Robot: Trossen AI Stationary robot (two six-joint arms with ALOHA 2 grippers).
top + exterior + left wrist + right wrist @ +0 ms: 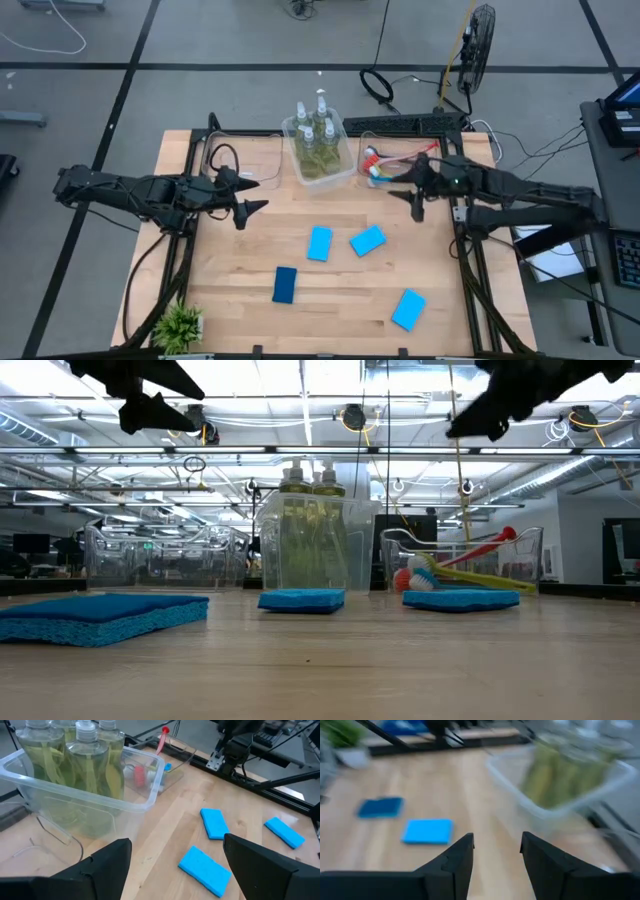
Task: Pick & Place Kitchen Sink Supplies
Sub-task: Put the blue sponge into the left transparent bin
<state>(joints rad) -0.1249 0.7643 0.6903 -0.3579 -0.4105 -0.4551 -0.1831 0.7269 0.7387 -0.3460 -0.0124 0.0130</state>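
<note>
Sponges, four blue ones, lie loose on the table (250, 250), while the bottles (314, 125) already stand in their clear bin (345, 165) and the brushes (385, 165) in the next. We judge a sponge comes next, so we should descend square over one and close across its short sides. Left gripper (248, 208) fingers are spread wide and empty, with the nearest sponge (214, 823) ahead and below. Right gripper (418, 205) fingers are narrower, holding nothing, another sponge (427, 831) beyond them.
</note>
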